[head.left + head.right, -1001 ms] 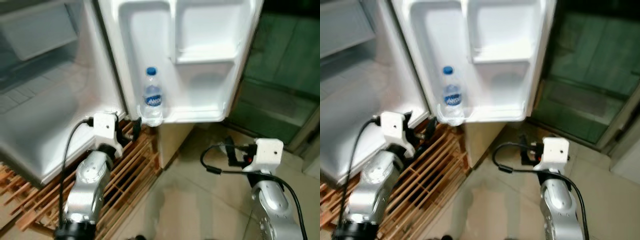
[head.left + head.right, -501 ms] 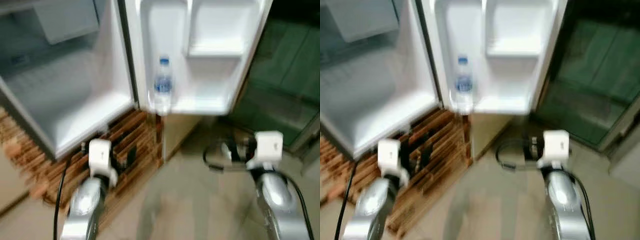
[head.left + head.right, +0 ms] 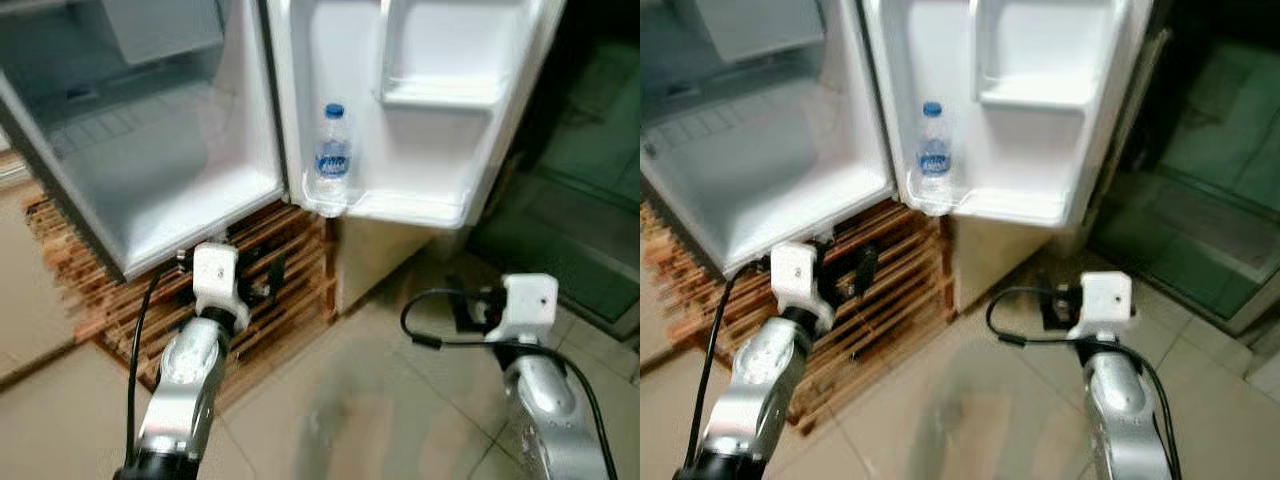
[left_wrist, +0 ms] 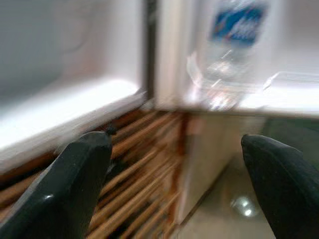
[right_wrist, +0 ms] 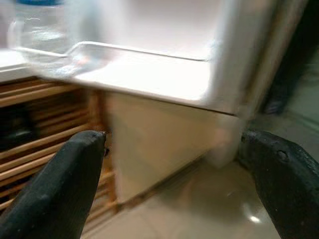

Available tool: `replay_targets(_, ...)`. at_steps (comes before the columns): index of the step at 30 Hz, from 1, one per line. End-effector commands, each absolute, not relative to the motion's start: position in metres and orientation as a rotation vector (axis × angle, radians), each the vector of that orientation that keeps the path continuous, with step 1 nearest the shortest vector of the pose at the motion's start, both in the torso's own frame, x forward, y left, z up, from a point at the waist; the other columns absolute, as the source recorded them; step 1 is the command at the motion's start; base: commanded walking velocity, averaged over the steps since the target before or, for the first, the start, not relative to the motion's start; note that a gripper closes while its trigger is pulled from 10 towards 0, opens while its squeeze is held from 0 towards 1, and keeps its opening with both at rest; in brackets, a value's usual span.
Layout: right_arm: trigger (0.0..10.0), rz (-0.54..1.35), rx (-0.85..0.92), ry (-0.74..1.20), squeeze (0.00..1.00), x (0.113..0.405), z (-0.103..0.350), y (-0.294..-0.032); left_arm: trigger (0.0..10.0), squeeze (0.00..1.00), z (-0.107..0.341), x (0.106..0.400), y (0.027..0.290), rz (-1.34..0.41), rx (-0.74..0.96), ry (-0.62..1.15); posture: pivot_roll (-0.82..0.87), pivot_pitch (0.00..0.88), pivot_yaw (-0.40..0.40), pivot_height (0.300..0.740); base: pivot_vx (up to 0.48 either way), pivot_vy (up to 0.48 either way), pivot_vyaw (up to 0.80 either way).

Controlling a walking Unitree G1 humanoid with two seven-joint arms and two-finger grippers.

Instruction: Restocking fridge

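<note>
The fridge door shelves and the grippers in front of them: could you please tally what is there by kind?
Water bottle: 1, standing in the lowest door shelf.
Door shelves: 2, the lowest one and an upper shelf.
Grippers: 2, left gripper and right gripper, both open and holding nothing.
Total: 5.

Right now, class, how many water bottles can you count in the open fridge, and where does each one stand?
1. The water bottle stands upright in the bottom shelf of the open fridge door, at its hinge end. The fridge's upper part is cut off, so more may be hidden.
</note>
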State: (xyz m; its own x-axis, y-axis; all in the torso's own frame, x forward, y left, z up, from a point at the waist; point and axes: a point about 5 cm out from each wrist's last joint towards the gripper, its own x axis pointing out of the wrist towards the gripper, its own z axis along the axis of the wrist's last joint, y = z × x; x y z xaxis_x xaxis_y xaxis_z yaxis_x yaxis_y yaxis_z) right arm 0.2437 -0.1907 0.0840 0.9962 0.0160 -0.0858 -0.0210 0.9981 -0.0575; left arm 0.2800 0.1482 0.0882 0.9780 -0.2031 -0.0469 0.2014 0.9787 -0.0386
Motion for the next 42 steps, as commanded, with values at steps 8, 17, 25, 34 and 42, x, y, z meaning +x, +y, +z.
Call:
replay_targets(8,10.0,0.020,-0.069,0.062,0.00,0.246,0.087,-0.192,10.0,0.00,0.091,0.280,0.140,-0.227,-0.022,0.043,-0.14,0.000,0.057,0.740,0.251,-0.405,0.55)
replay_targets(17,10.0,0.033,-0.060,0.054,0.00,0.248,0.084,-0.187,10.0,0.00,0.097,0.281,0.141,-0.238,-0.020,0.021,-0.13,0.000,0.075,0.740,0.000,-0.437,0.51)
replay_targets(25,10.0,0.220,-0.064,0.300,0.00,0.223,0.038,-0.179,10.0,0.00,0.079,0.284,0.145,-0.231,0.039,0.134,-0.13,0.000,0.079,0.740,0.036,-0.212,0.24)
replay_targets(34,10.0,-0.163,-0.257,0.627,0.00,0.205,-0.011,-0.244,10.0,0.00,0.039,0.293,0.171,-0.194,-0.037,0.401,-0.14,0.000,0.081,0.740,0.000,0.000,0.00)
replay_targets(42,10.0,-0.455,-0.415,0.318,0.00,0.265,0.058,-0.294,10.0,0.00,-0.011,0.271,0.156,-0.413,0.248,0.677,-0.15,0.000,0.088,0.740,0.000,0.000,0.00)
